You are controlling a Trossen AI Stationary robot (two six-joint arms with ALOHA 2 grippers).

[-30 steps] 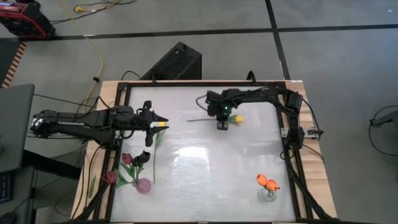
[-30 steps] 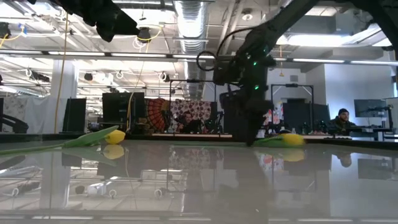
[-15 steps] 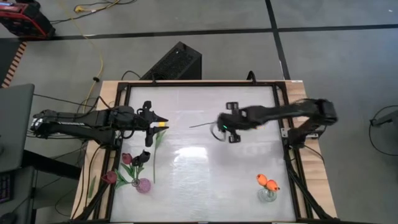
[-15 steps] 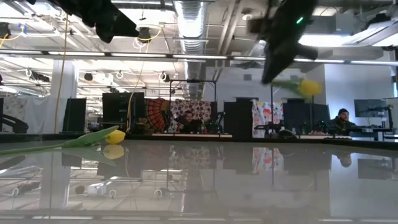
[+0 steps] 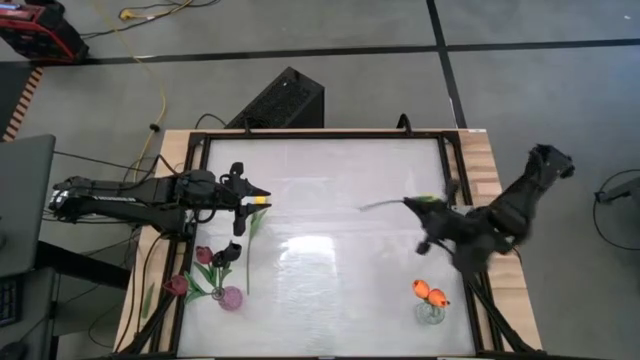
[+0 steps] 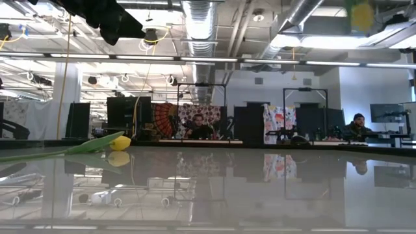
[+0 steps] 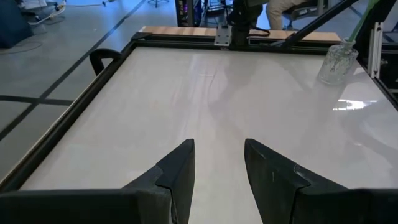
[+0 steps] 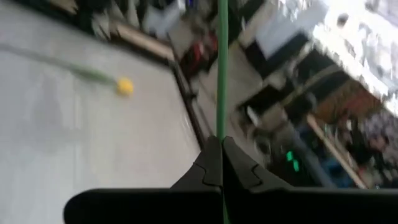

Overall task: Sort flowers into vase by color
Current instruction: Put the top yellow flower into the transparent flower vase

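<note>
The white table (image 5: 330, 290) holds everything. Above its right edge, the right gripper (image 8: 221, 155) is clamped on a yellow tulip's green stem (image 8: 221, 68). Near the table's left edge, the left gripper (image 7: 216, 163) hovers with fingers parted, empty, beside another yellow tulip (image 5: 259, 201) lying flat.

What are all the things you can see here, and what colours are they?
Yellow tulips: two; one lying on the table by the left arm, one held up in the air.
Maroon tulips: two, in the pinkish vase, left side.
Orange tulips: about two, in the clear vase, right side.
Table: one, white, dark frame.
Left end effector: black, open, above the table.
Right end effector: black, shut on the held tulip's green stem.
</note>
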